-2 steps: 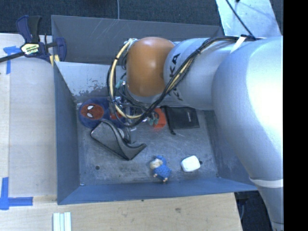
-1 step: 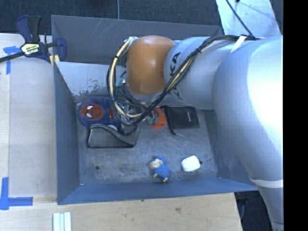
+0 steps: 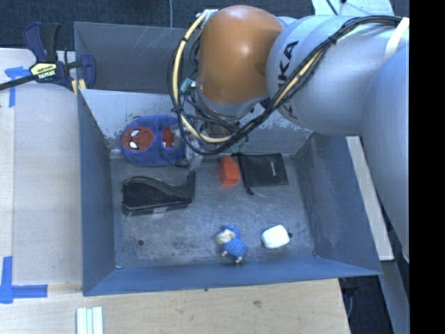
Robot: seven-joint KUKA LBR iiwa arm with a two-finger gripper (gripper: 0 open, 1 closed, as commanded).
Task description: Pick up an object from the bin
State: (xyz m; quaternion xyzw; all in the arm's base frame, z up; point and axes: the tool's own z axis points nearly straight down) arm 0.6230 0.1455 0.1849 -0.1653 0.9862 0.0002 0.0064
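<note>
My gripper [image 3: 194, 160] reaches down at the back of the bin, mostly hidden under the arm's wrist. It sits at the right edge of a blue pouch with a red Spider-Man face [image 3: 148, 141] and just above the raised right end of a black stapler-shaped tool [image 3: 156, 193]. A small orange-red block [image 3: 229, 171] lies close to its right, and a flat black square wallet [image 3: 264, 170] lies beside that block. I cannot see anything held in the gripper.
A small blue-and-white toy figure [image 3: 232, 243] and a white rounded block [image 3: 275, 237] lie near the bin's front wall. The arm and its orange cover hang over the back right of the bin.
</note>
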